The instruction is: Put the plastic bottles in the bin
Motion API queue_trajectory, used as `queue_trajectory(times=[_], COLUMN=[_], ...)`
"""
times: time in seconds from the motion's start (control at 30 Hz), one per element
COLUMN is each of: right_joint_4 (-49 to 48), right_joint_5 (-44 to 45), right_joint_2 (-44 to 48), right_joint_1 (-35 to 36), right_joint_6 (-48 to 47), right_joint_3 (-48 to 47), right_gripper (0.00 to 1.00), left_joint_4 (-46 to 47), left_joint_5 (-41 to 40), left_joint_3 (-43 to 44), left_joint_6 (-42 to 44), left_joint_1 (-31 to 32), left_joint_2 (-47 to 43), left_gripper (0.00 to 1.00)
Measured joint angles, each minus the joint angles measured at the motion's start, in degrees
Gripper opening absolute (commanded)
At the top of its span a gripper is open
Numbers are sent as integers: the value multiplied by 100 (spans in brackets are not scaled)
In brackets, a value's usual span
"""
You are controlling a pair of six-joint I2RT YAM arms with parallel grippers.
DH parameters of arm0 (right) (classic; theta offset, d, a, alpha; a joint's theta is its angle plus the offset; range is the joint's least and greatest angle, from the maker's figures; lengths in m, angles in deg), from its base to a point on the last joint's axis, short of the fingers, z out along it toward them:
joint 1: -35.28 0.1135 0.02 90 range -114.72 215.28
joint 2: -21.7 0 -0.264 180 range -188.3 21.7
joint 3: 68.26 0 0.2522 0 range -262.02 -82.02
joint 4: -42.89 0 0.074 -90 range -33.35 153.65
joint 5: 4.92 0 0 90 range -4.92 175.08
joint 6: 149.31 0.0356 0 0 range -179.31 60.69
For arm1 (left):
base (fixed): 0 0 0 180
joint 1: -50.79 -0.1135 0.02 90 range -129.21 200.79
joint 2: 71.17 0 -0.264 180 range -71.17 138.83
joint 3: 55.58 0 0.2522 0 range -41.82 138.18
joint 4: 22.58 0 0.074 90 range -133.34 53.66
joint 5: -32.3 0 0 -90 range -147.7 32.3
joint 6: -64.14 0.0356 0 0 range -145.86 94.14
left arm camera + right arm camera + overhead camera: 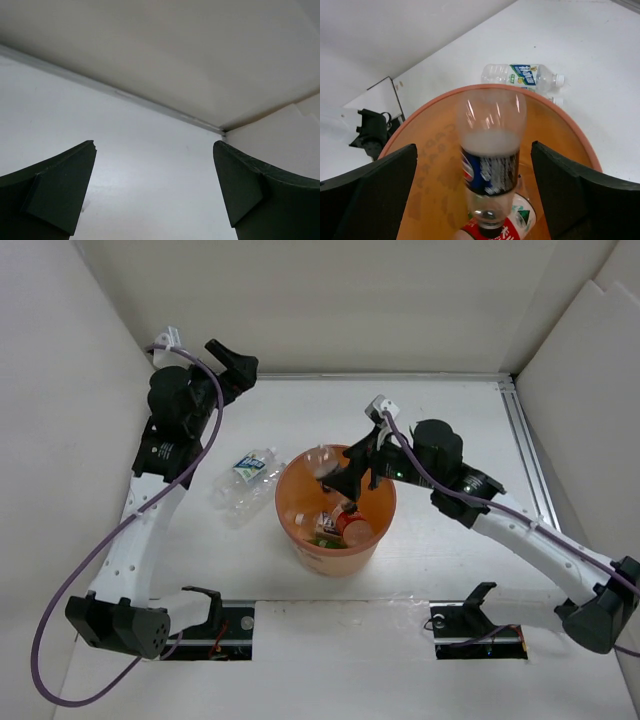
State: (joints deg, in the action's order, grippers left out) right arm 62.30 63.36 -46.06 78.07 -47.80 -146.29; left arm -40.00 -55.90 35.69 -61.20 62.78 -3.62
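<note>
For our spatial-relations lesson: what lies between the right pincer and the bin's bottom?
A blurred, blue-labelled clear bottle, neck down, between the open right pincer and the bin; the right wrist view shows it.

Blurred bottle (pixel 490 160) over bin (pixel 335 558) mouth, bottles (pixel 245 478) lying left, table (pixel 300 405) behind open

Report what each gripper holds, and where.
Nothing. Left gripper open, empty; right gripper open, a blurred bottle loose between its fingers, over the bin.
</note>
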Motion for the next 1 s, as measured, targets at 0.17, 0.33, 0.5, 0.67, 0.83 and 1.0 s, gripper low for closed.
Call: queue_trajectory(times=[0.17, 0.33, 0.5, 0.67, 0.83, 1.0], right_joint_4=[118, 365, 533, 610, 662, 739], right_joint_5=[444, 938, 1167, 1193, 1156, 1095], right_joint_2=[435, 848, 1182, 1578, 1843, 2052], right_joint_1=[201, 225, 225, 225, 227, 225], right_joint_6=[-48, -225, -424, -575, -686, -728], right_joint_3=[184, 42, -162, -168, -168, -133], right_gripper=[100, 100, 100, 100, 100, 100], left_joint_4=[-483, -1117, -1899, -2358, -2688, -2811], left_joint_5=[-251, -363, -332, -229, -214, -365], left_joint_3=[-577, -942, -599, -223, -212, -66], left_joint_6=[-13, -2, 402, 846, 1145, 1346], left_joint_1=[0, 0, 0, 0, 2, 0], left_joint_2=[31, 326, 1154, 2286, 2726, 2837], left_gripper=[100, 100, 100, 100, 100, 100])
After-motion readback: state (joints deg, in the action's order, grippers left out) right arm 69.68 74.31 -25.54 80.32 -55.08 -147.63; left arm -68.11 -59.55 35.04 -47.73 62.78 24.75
